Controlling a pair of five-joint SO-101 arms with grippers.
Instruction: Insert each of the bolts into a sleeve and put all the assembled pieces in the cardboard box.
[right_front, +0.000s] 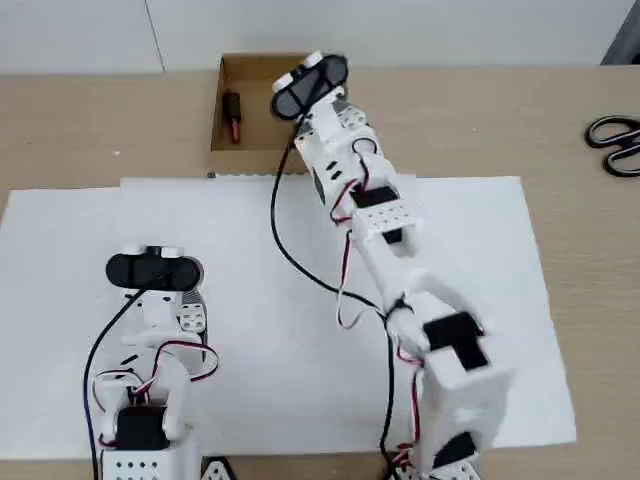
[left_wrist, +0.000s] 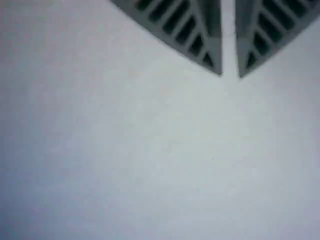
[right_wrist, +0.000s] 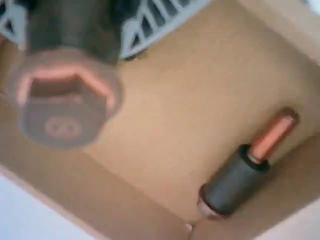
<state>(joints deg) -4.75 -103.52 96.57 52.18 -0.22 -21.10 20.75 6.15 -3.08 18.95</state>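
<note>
The held assembly (right_wrist: 65, 95), a dark sleeve with a copper-coloured hex bolt head showing at its end, hangs inside the cardboard box (right_front: 252, 63) just above the floor. The right gripper (right_wrist: 75, 35) has its jaws clamped on the sleeve. In the high view, the right arm (right_front: 370, 200) stretches from the near edge of the desk (right_front: 80, 130) across the white paper sheet (right_front: 250, 300) to the box at the far side.

A boxed assembly (right_wrist: 240, 170) already lies on the box floor against a wall, well apart from the held one, with its bolt shank sticking out of the sleeve.

The left arm (right_front: 150, 330) sits over the near part of the paper. The left gripper (left_wrist: 229, 70) has its jaws together but for a thin slit, with nothing between them. Scissors (right_front: 615, 140) lie on the desk off to the right.

We judge the step in hand to be the drop-off of this assembly. The next move calls for opening the jaws low enough that the piece settles without bouncing or rolling, then lifting straight clear of the box walls.

We can read no writing or labels. The bolt head bears a faint round mark too blurred to make out.
</note>
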